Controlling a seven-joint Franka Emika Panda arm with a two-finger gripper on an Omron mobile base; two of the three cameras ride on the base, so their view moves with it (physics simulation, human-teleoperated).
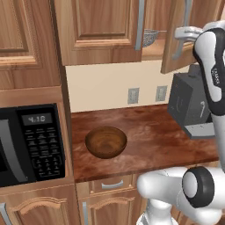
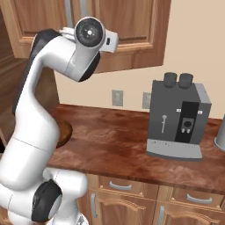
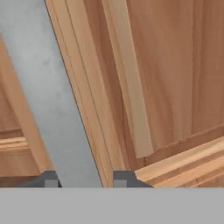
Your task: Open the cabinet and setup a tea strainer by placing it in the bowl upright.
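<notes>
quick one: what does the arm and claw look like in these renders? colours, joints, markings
Glossy white rounded arm links with dark grey to black bands at the joints and a round dark-centred joint cap near the top. A black strip on the forearm carries small white lettering, too blurred to read. The claw has two small dark grey square fingertips. No cables visible.

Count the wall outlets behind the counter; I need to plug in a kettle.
2: one outlet above the bowl, another beside the coffee machine. More may hide behind it.
</notes>
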